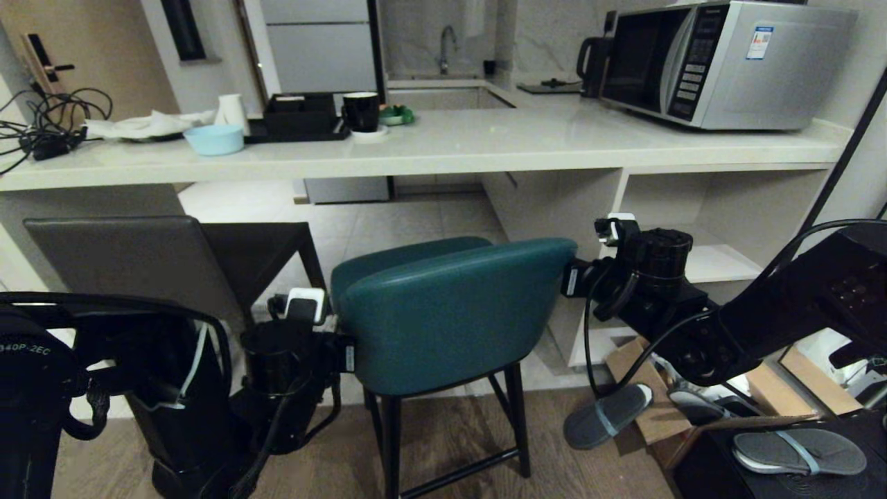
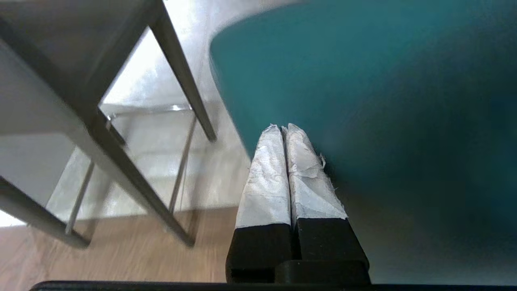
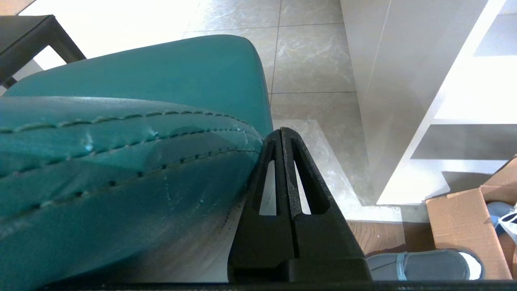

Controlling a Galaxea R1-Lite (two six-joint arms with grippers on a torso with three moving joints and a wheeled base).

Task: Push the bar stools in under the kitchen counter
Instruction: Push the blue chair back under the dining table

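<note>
Both pincers are clenched on nothing: the left gripper (image 2: 282, 128) presses its taped tips to one end of the teal stool (image 1: 450, 315) back, the right gripper (image 3: 282, 131) to the other. Beyond them runs the white counter (image 1: 443, 149), microwave (image 1: 721, 62) on top, pale tiles beneath, wood underfoot. Left of the left pincer, the grey stool (image 1: 138, 260) stands beside the teal one.

The grippers' own bodies hide their tips in the head view, and the teal stool's feet are cut off. The grey stool (image 1: 138, 263) is half hidden behind the left arm (image 1: 159, 388).
</note>
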